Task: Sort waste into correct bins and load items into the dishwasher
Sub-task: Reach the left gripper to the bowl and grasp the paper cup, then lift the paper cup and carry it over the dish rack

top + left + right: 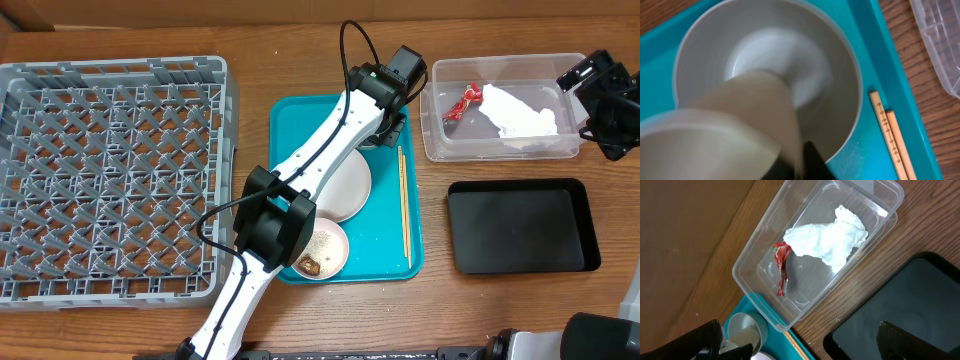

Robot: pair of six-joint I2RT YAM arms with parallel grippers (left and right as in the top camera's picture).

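Waste sorted: a red wrapper (462,101) and tissue (520,112) lie in the clear bin (500,155). The dish rack (110,180) holds nothing. My left gripper (392,115) is at the cup (835,110) on the teal tray (298,122); I cannot tell if it is clamped. My right gripper (600,92) hovers, fingers apart. The plate (350,190), bowl (325,250) and chopsticks (403,200) await loading.

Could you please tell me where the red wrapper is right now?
Overhead view: the red wrapper lies inside the clear plastic bin at the picture's upper right, at its left end beside the crumpled white tissue.
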